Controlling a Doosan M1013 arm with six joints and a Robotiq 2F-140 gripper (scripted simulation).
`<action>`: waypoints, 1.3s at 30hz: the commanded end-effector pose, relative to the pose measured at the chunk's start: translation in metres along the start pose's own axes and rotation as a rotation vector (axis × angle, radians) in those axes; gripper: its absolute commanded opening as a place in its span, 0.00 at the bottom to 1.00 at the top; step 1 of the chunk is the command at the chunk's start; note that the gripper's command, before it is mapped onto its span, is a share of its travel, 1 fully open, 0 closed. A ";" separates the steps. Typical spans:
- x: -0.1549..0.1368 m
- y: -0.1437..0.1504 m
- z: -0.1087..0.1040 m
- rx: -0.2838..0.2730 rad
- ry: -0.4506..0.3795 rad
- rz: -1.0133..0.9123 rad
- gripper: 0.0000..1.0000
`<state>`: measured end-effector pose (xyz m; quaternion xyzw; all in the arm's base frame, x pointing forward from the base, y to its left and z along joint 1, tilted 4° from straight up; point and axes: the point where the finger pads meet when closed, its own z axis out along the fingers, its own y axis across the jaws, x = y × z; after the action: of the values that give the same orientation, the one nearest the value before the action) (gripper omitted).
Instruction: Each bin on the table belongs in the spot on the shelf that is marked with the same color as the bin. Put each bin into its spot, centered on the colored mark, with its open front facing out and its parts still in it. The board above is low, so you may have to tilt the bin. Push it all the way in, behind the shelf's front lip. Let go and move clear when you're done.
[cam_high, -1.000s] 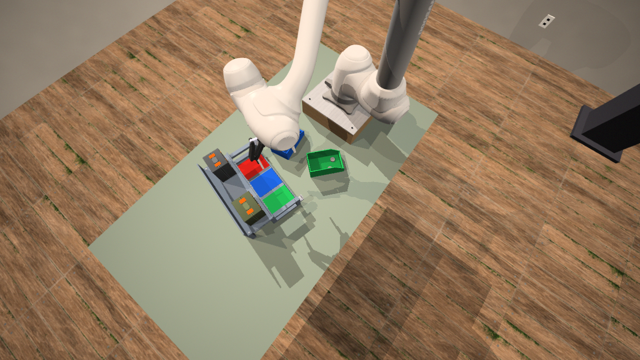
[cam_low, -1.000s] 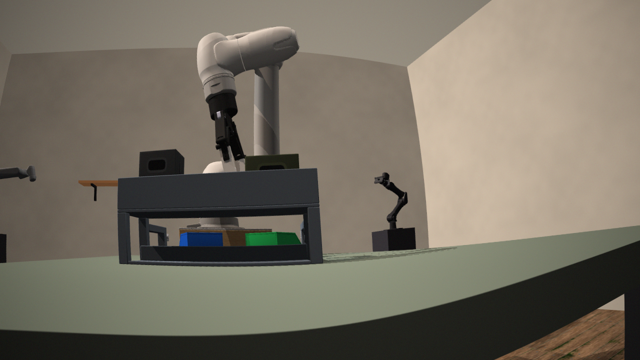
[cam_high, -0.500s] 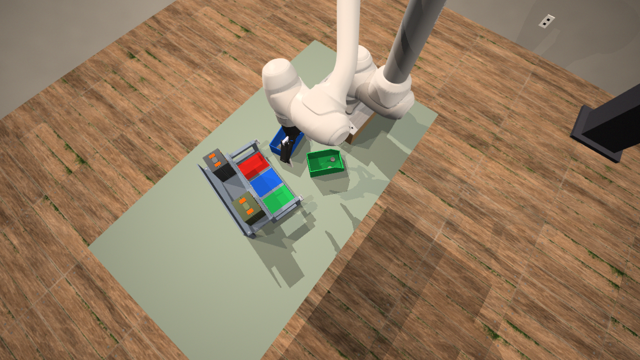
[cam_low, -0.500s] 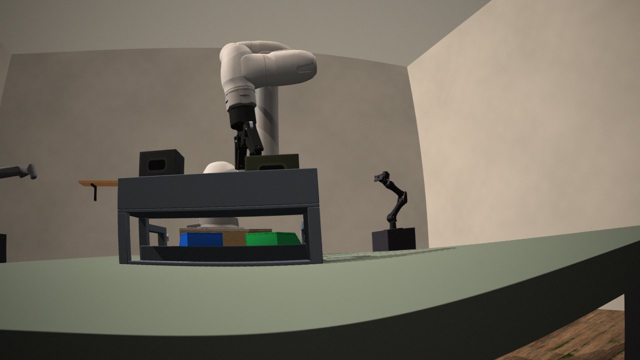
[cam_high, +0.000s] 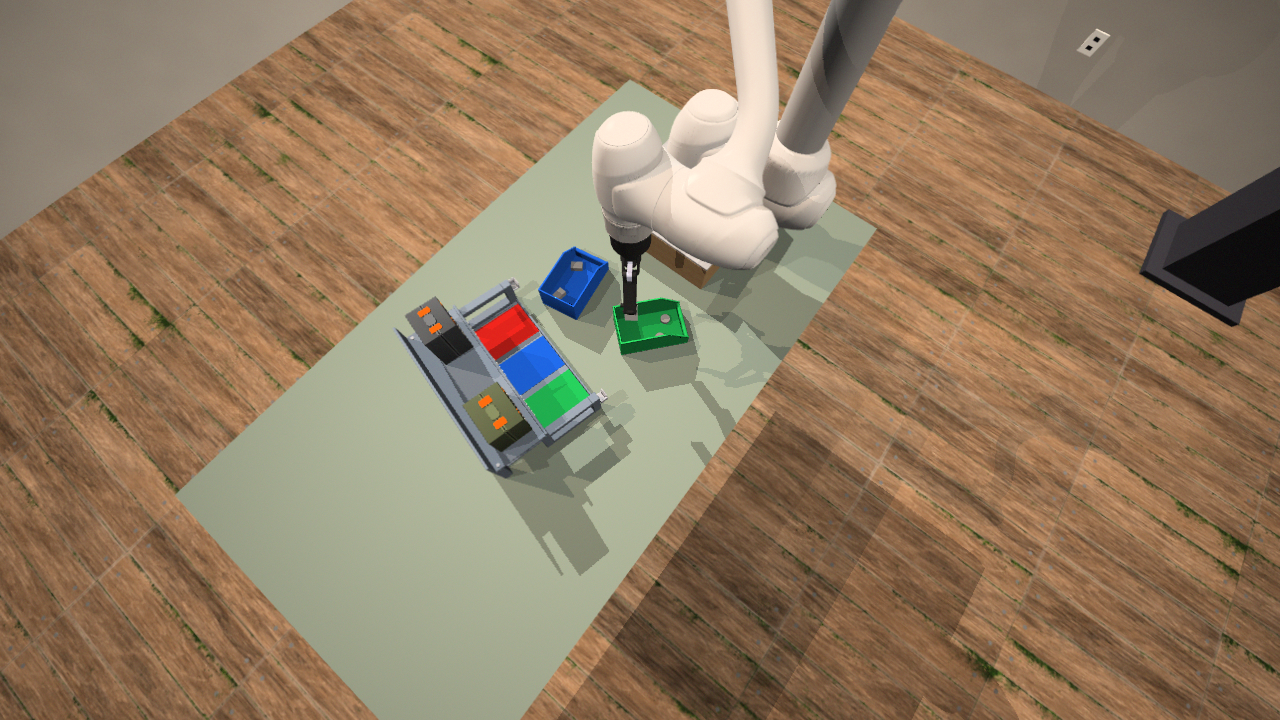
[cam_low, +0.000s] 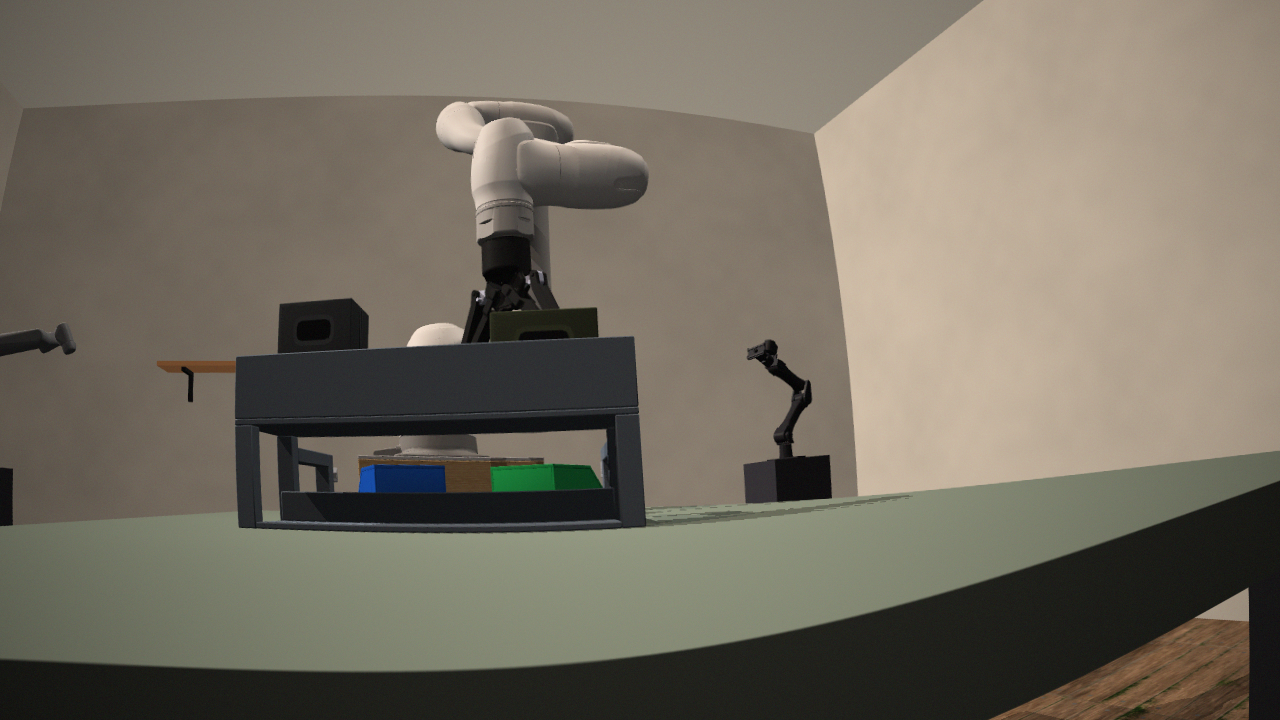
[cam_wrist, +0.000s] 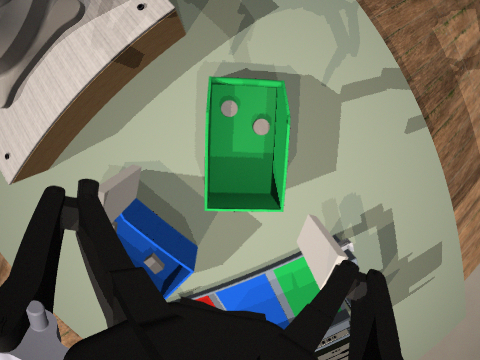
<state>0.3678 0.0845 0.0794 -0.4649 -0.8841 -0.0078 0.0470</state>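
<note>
A green bin (cam_high: 651, 326) lies on the table mat with two grey parts inside; the wrist view shows it (cam_wrist: 246, 143) just ahead of the fingers. A blue bin (cam_high: 573, 281) with grey parts lies to its left, closer to the shelf, and also shows in the wrist view (cam_wrist: 156, 250). The grey shelf (cam_high: 501, 376) carries a red mark (cam_high: 505, 329), a blue mark (cam_high: 531, 363) and a green mark (cam_high: 556, 396). My gripper (cam_high: 631, 300) is open and empty and points down over the green bin's end nearest the shelf, with its fingers spread wide in the wrist view (cam_wrist: 220, 220).
A black box (cam_high: 438, 328) and an olive box (cam_high: 496, 417) sit on the shelf's top board. The robot's base block (cam_wrist: 80, 74) stands right behind the bins. In the exterior view the gripper (cam_low: 505, 313) is partly hidden behind the olive box (cam_low: 543, 324).
</note>
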 end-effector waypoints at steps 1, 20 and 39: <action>0.018 -0.018 0.006 0.012 -0.017 -0.148 1.00; 0.030 -0.031 0.010 0.025 -0.031 -0.260 1.00; 0.030 -0.031 0.009 0.025 -0.035 -0.265 1.00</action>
<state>0.3281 0.0927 0.0760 -0.3492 -0.9363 0.0037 0.0365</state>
